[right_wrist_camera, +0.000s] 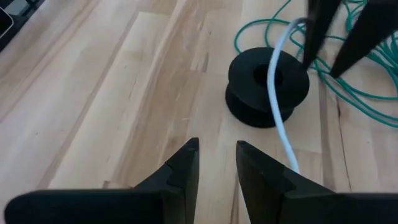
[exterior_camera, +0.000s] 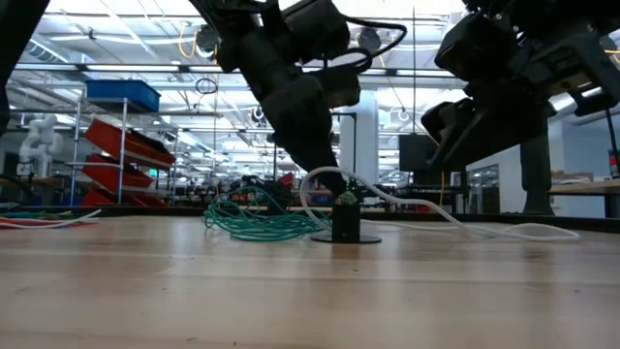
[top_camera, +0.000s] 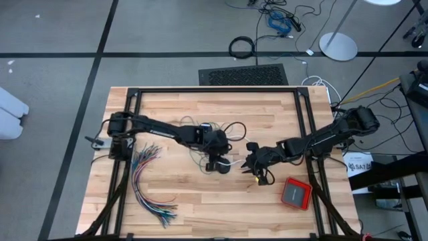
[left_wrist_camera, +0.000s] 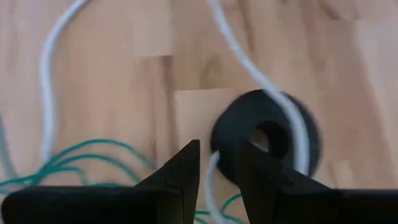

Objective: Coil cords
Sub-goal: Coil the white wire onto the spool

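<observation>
Cords lie near the middle of the wooden counter (top_camera: 200,201): a green cord (exterior_camera: 257,225) heaped in loose loops, and a white cord (right_wrist_camera: 281,93) draped over the top of a short black spool (right_wrist_camera: 267,87) and trailing off along the boards. A fanned bundle of coloured wires (top_camera: 148,184) lies apart toward the left arm's side, and a red box (top_camera: 296,193) sits near the right arm.

The left gripper (left_wrist_camera: 217,165) hangs just above the spool, its fingers slightly parted with the white cord running between the tips; whether they pinch it cannot be told. The green heap lies just beside this gripper, on the side away from the right arm.

The right gripper (right_wrist_camera: 217,158) hovers near the spool, fingers slightly apart and grasping nothing. From it the spool lies straight ahead, with the white cord's long axis running back toward its fingers.

Judged from this layout, the left arm is the nearer to both cords, and winding would turn on wrapping the white cord around the spool's core, between its rims.
</observation>
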Controlling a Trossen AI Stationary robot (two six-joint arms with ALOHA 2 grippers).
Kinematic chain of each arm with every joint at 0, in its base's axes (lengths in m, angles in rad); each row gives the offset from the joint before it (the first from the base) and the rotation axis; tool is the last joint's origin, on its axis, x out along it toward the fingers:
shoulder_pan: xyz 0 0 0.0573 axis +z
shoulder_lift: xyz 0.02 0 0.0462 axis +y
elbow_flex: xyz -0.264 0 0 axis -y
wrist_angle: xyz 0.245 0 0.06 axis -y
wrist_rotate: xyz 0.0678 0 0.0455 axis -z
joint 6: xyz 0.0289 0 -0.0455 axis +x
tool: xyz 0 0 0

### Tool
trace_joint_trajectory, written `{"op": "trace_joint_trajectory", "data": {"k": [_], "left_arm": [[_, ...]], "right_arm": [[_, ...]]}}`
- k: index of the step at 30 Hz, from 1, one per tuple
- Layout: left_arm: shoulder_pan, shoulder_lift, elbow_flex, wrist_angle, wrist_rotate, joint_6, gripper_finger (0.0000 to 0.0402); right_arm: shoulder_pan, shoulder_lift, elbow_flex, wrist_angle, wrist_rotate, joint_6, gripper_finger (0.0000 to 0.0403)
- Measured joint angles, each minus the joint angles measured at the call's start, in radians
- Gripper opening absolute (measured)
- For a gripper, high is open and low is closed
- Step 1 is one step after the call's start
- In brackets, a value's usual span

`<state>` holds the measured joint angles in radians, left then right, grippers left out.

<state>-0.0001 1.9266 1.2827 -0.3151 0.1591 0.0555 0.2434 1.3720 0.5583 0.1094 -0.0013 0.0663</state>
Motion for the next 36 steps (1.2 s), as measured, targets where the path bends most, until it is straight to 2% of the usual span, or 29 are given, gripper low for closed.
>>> {"op": "trace_joint_trajectory", "data": {"k": [9, 15, 20, 25, 31, 36], "left_arm": [[-0.032, 0.001, 0.0, 0.002, 0.042, -0.023, 0.0105], [-0.044, 0.001, 0.0, 0.008, -0.04, -0.006, 0.0108], [-0.057, 0.001, 0.002, 0.03, -0.099, 0.004, 0.0151], [-0.054, 0.01, 0.002, 0.032, -0.103, 0.002, 0.0201], [-0.055, 0.034, 0.003, 0.036, -0.106, -0.017, 0.0208], [-0.055, 0.052, 0.002, 0.044, -0.176, -0.016, 0.0208]], "right_arm": [[0.004, 0.0, 0.0, 0.0, 0.001, -0.003, 0.0093], [0.004, 0.0, 0.0, 0.0, 0.001, -0.006, 0.0093], [0.004, 0.0, 0.0, 0.0, 0.001, -0.006, 0.0093], [0.004, -0.001, 0.0, -0.001, 0.001, -0.007, 0.0093], [0.004, -0.001, 0.0, 0.0, 0.001, -0.007, 0.0093], [0.004, -0.001, 0.0, 0.001, 0.001, -0.007, 0.0093]]}}
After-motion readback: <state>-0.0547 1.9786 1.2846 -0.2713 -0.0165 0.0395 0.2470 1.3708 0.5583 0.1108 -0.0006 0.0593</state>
